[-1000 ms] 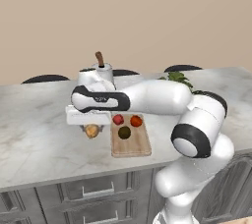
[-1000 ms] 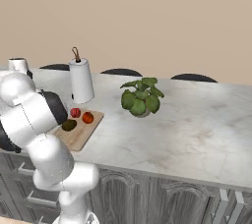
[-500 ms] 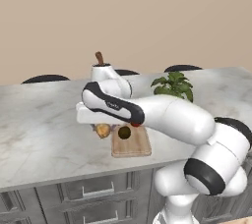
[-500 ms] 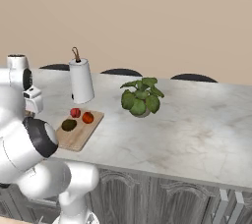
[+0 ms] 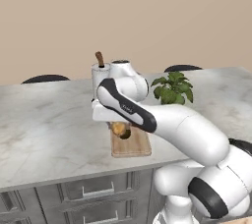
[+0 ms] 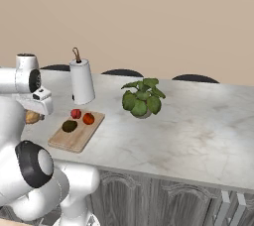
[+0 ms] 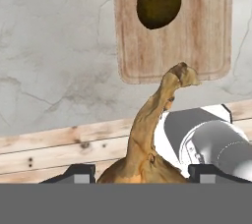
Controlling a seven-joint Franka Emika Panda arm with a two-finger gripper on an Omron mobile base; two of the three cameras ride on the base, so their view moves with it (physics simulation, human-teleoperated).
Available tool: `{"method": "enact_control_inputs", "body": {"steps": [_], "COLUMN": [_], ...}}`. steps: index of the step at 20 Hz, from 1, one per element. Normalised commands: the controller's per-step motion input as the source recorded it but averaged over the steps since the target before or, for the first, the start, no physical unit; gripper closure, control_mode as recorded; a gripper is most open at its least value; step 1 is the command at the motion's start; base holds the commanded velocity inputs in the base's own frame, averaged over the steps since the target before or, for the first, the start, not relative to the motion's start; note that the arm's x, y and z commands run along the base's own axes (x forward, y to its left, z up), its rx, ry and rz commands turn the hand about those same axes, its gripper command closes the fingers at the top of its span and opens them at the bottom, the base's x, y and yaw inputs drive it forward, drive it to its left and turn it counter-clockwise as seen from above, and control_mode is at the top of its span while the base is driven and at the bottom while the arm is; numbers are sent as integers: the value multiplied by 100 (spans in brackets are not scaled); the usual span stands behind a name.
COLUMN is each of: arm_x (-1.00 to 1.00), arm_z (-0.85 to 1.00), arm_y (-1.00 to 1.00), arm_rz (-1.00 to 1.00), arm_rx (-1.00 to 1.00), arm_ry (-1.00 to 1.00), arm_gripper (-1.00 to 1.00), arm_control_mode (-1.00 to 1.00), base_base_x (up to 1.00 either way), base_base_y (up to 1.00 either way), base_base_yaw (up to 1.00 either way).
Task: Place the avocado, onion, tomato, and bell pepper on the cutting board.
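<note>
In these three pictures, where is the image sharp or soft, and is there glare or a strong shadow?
Left base view: soft and slightly blurred, no glare on the marble counter. Right base view: even light, faint shadows beside the light-brown wooden cutting board. Hand view: the golden-tan onion looms large and stretched between the tool's fingertips.

Even soft rendered light, faint shadows, slightly blurry
</note>
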Motion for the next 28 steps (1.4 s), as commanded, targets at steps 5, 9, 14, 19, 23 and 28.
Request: {"method": "enact_control_inputs", "body": {"steps": [5,9,14,19,23,28], "arm_x": [7,22,22,13,22,13], "arm_z": [-14,-36,-39,-11,-6,-13], "arm_y": [-59,-45,-42,-45,-37,-19], "arm_rz": [0,0,0,0,0,0], "arm_rx": [0,0,0,0,0,1], "arm_ry": [-9,-22,-23,-3,0,0], "arm_gripper": [100,100,100,100,100,100], "arm_control_mode": [-100,-100,-100,-100,-100,-100], "base_base_x": [0,0,0,0,0,0], "base_base_y": [0,0,0,0,0,0], "base_base_yaw": [0,0,0,0,0,0]}}
